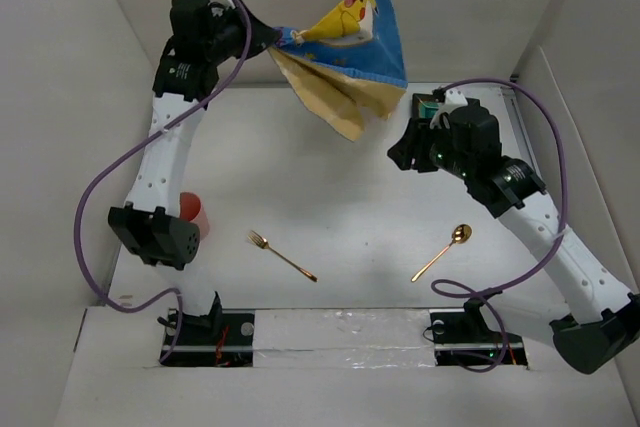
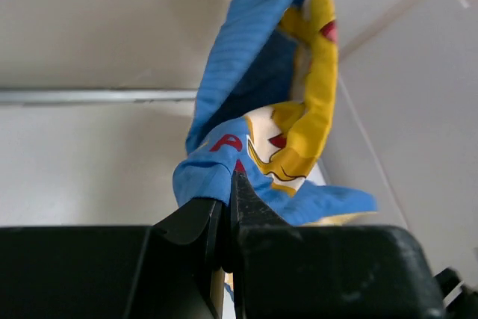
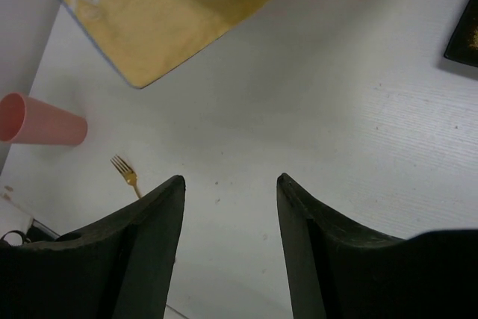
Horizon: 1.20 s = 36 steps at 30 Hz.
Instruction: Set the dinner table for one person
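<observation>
Right wrist: pink cup [image 3: 41,119] stands upright, contents hidden.

Blue-yellow placemat [image 1: 345,57] aloft; fork [image 1: 281,254], spoon [image 1: 442,252], pink cup [image 1: 193,213] below.

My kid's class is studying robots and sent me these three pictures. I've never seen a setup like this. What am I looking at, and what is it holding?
These are two robot arms bolted to a white table, each ending in a two-finger gripper. The overhead picture comes from a fixed camera above them; the other two come from cameras on each wrist. The left gripper is shut on a blue and yellow cartoon cloth, lifted off the table. The right gripper is open and holds nothing. On the table lie a gold fork and a gold spoon, plus a pink cup by the left arm.
</observation>
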Each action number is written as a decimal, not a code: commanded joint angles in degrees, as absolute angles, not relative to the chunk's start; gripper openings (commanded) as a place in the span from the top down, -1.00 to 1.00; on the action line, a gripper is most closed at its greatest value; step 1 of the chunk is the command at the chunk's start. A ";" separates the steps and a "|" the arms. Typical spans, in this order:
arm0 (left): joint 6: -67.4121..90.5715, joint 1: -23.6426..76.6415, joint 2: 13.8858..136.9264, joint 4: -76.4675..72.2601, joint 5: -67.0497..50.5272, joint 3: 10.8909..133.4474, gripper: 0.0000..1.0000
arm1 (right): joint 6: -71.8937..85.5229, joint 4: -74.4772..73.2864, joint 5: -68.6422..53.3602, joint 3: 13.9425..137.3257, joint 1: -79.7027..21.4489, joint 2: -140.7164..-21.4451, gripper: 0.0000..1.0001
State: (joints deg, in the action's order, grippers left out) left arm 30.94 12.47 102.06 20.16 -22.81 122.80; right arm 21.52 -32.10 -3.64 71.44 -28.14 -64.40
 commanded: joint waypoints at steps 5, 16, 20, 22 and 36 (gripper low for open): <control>23.29 10.46 92.65 12.77 -32.60 100.64 1.00 | 24.34 -30.59 1.56 71.02 -26.02 -60.38 -0.06; 29.61 14.94 86.75 4.48 -27.52 72.07 1.00 | 24.70 -24.09 2.37 66.53 -24.96 -69.68 0.79; 32.42 14.94 82.29 5.10 -26.01 71.02 1.00 | 25.31 -24.60 0.89 70.92 -24.35 -78.29 0.62; 34.35 14.94 80.60 1.42 -26.98 71.19 1.00 | 25.66 -24.79 -2.17 72.68 -23.82 -80.67 0.52; 42.45 23.55 113.03 1.61 -43.40 146.34 1.00 | 26.98 -18.20 -4.57 83.24 -23.29 -65.41 0.29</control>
